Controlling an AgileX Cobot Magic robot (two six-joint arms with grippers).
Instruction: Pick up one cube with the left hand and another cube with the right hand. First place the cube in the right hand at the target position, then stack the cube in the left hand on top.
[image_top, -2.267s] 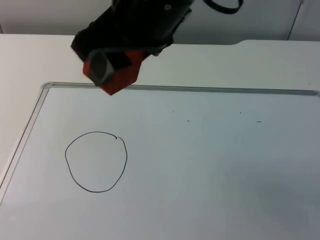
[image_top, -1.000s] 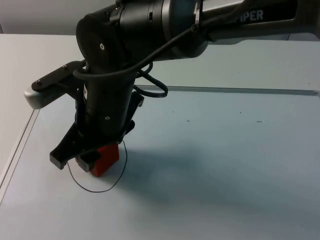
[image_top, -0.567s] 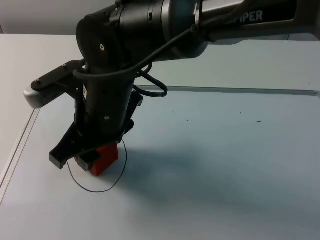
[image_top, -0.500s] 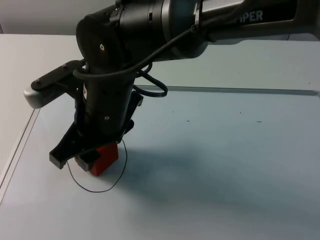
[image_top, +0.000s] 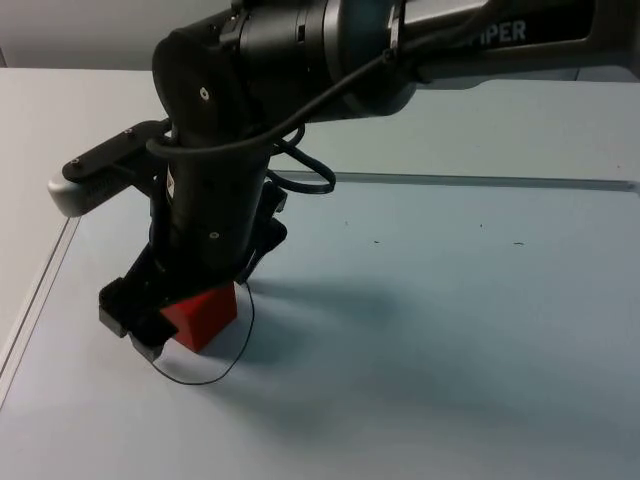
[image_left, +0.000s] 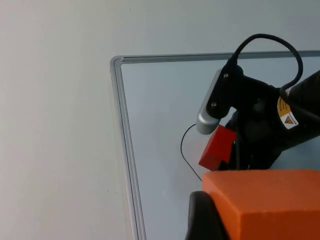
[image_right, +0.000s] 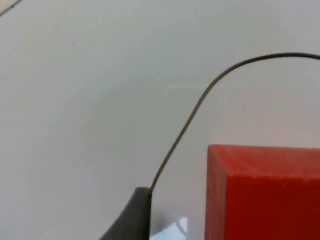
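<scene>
The red cube (image_top: 203, 318) rests on the board inside the hand-drawn black circle (image_top: 215, 380). My right gripper (image_top: 188, 303) is low around it and open. In the right wrist view a gap separates one fingertip (image_right: 134, 215) from the red cube (image_right: 265, 195), and the circle line (image_right: 200, 102) curves past. My left gripper (image_left: 260, 230) is shut on an orange cube (image_left: 270, 202) and held high; its wrist view looks down on the red cube (image_left: 217, 147) and the right arm (image_left: 265, 125).
The white board's metal frame (image_top: 450, 181) runs along the back, and its left rail (image_left: 122, 130) lies close to the circle. White table top (image_top: 60, 120) lies beyond the frame. The right arm (image_top: 300, 60) spans the area above the circle.
The right arm came down from the back with the red cube to the circle. In the last half second its fingers spread apart, and the cube now sits free.
</scene>
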